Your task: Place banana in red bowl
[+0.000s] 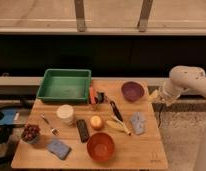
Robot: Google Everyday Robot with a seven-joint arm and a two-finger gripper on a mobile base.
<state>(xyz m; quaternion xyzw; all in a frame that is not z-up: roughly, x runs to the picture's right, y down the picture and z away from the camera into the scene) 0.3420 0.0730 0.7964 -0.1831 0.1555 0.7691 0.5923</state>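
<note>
The banana [118, 126] lies on the wooden table [141, 152], pale yellow with dark tips, just right of a round orange-yellow fruit [96, 122]. The red bowl [100, 146] stands empty near the table's front edge, a little in front and to the left of the banana. My gripper [155, 96] hangs from the white arm [182, 81] at the table's right edge, next to the dark purple bowl [132, 91]. It is well behind and to the right of the banana and holds nothing that I can see.
A green tray [64, 85] sits at the back left. A white cup [65, 114], a black bar [83, 130], a blue sponge [58, 148], a bowl of grapes [30, 132], a grey-blue cloth [138, 122] and a dark utensil [114, 109] lie around.
</note>
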